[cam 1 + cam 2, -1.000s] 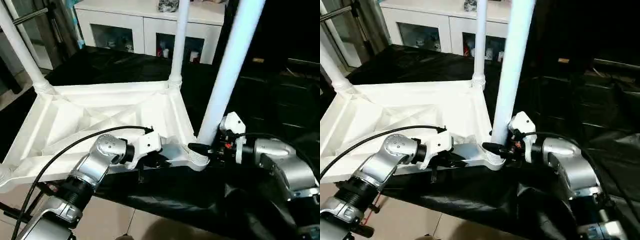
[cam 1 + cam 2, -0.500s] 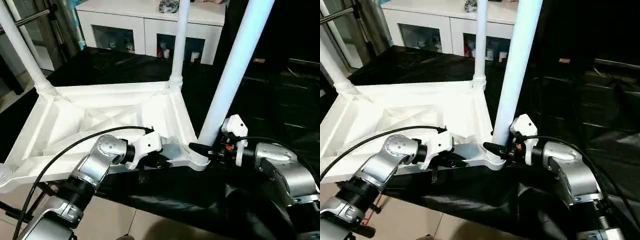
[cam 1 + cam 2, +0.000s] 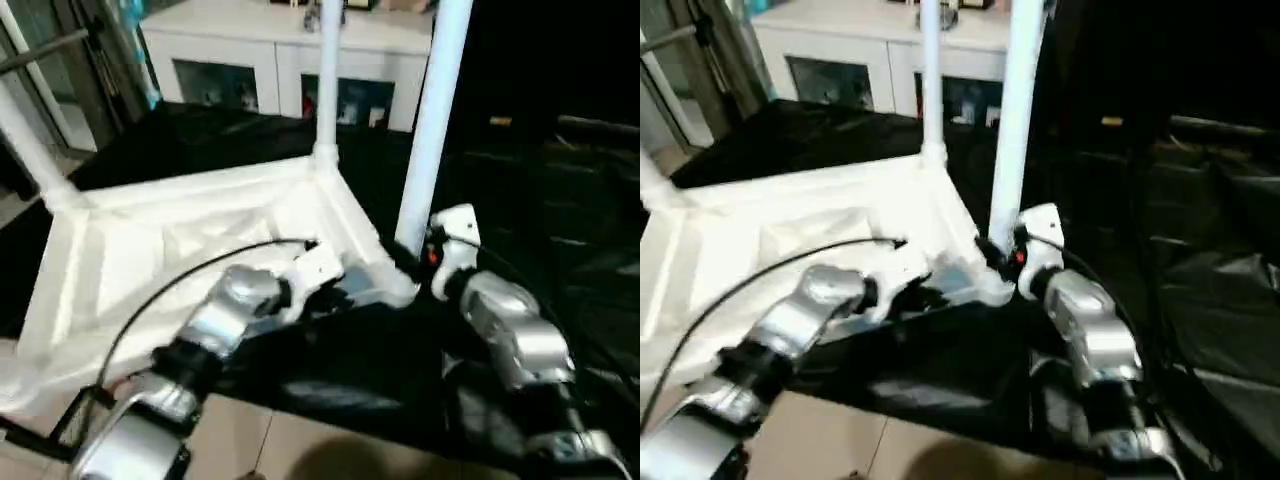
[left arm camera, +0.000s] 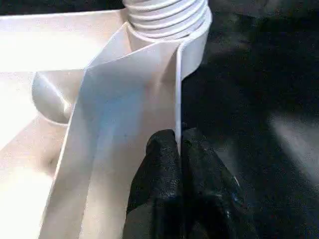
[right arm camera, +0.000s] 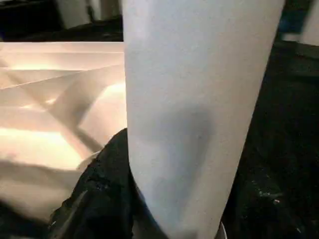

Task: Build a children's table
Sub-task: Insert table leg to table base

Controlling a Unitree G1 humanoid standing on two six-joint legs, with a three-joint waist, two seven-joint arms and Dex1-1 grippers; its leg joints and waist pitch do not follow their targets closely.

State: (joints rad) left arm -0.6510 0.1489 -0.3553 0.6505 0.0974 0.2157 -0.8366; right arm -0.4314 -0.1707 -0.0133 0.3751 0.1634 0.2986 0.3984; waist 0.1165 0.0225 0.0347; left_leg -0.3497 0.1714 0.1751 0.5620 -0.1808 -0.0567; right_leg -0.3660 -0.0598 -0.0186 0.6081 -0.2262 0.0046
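Note:
The children's table lies upside down on black cloth, its white ribbed top facing up. Three white legs stand in its corner sockets: one at the far left, one at the back and one at the near right. My left gripper is shut on the thin front rim of the top, just short of the ringed corner socket. At the foot of the near right leg my right gripper is closed around the tube, one black finger pressed to its side.
A white glass-door cabinet stands behind the table. Crumpled black cloth covers the surface to the right. Pale floor tiles show below the front edge. A black cable arcs over my left forearm.
The whole picture has shifted and tilted, so the camera has moved. The near right leg stands more upright than before. Both grips hold as they were.

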